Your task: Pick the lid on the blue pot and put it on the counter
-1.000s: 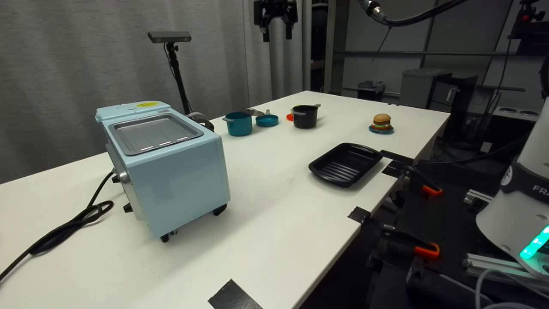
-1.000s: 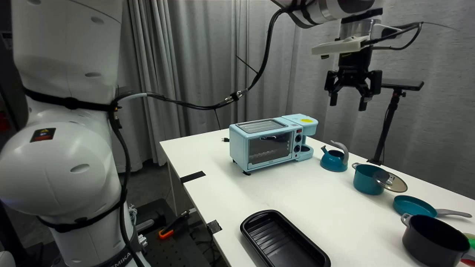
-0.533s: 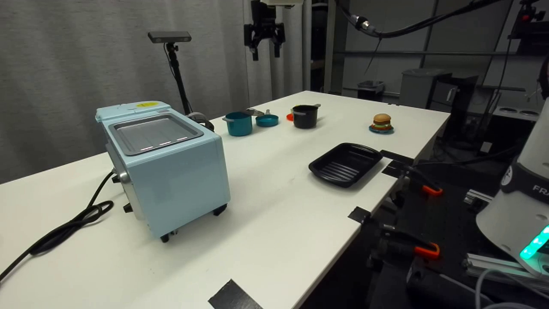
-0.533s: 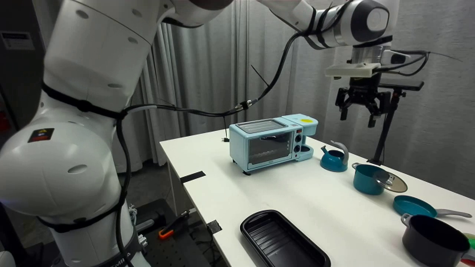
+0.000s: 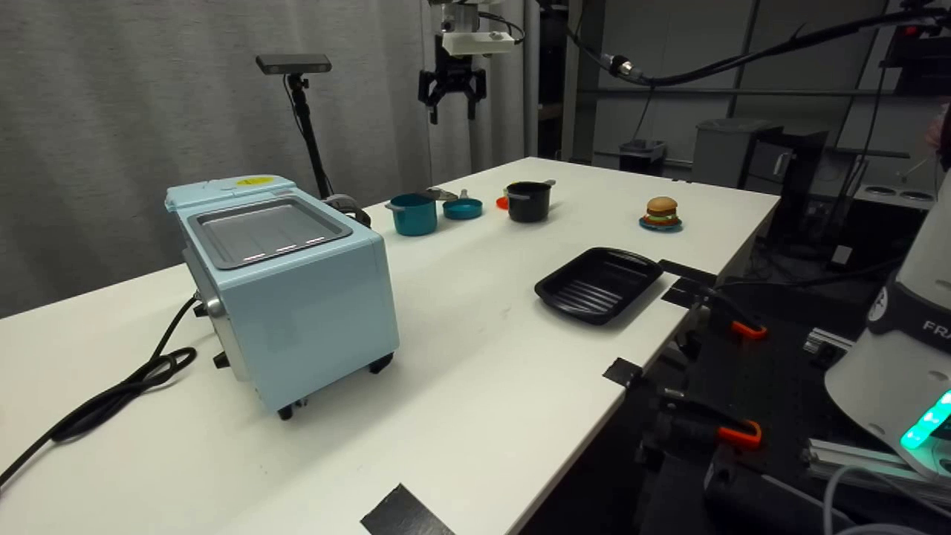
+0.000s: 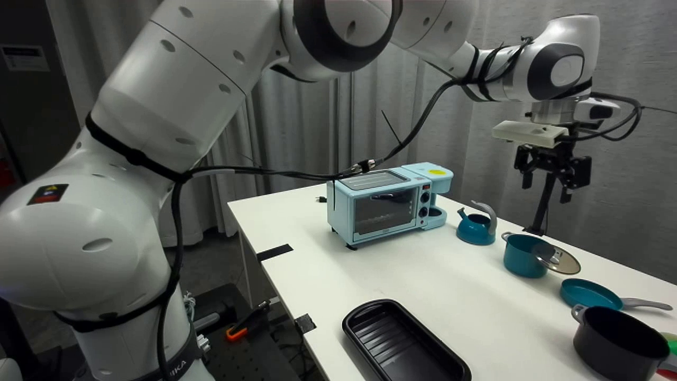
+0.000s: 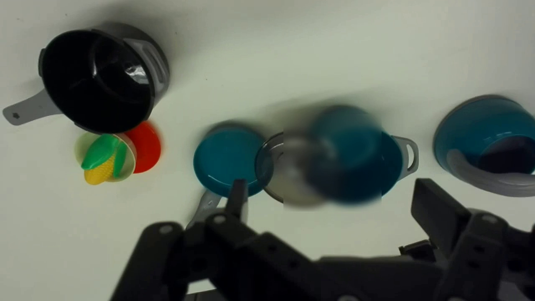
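The gripper (image 5: 452, 113) points straight down in mid-air, its two fingers spread wide apart with nothing between them. Roughly beneath it is the lid (image 6: 566, 263), a grey see-through disc sitting tilted, one side over the mouth of the blue pot (image 6: 518, 260), the other jutting beyond the rim toward the teal frying pan (image 7: 228, 154). The wrist view is smeared around the knob (image 6: 556, 257), so how squarely the fingers line up with it cannot be told. The step in hand looks like the approach to that knob. To do it well, centre on the knob rather than on the pot, come down slowly, and pinch without pressing, since a leaning disc may slip or swing. To either side of the space below the gripper stand the frying pan and the kettle (image 7: 489, 121), so a straight lift first would be safest. Farther off, back from the gripper toward the robot base (image 5: 884, 379), the off-white counter (image 6: 449, 296) runs to the black tray (image 6: 391, 338); the stretch before that tray seems a sensible place to set the lid down.
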You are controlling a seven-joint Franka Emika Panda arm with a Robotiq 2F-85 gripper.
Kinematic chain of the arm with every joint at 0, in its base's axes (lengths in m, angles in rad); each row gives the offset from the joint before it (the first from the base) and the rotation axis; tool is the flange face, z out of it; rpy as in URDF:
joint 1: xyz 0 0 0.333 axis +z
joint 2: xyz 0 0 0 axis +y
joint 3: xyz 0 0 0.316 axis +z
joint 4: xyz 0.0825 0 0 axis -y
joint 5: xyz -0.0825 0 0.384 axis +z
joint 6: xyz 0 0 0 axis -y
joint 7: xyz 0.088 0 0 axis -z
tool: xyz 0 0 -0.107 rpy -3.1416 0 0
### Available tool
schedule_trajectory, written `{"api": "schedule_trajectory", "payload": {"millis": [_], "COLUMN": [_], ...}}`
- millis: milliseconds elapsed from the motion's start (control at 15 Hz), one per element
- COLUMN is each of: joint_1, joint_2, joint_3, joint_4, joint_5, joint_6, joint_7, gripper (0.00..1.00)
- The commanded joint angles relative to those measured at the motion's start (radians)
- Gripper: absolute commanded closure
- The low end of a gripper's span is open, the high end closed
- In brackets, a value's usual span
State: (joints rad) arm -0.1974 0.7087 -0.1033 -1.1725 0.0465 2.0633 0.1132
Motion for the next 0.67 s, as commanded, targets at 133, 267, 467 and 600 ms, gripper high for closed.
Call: {"api": "schedule_trajectory", "payload": {"millis": [133, 267, 467, 600], "joint_1": [-0.020, -0.022, -0.022, -0.024], "joint_2": [0.051, 0.069, 0.073, 0.097], "joint_3": [-0.001, -0.001, -0.001, 0.004], "joint_4": [0.078, 0.102, 0.108, 0.135], "joint_5": [0.000, 0.000, 0.000, -0.013], "joint_6": [0.004, 0.004, 0.004, 0.013], "joint_7": [0.036, 0.046, 0.049, 0.004], "gripper": [0.00, 0.00, 0.00, 0.00]}}
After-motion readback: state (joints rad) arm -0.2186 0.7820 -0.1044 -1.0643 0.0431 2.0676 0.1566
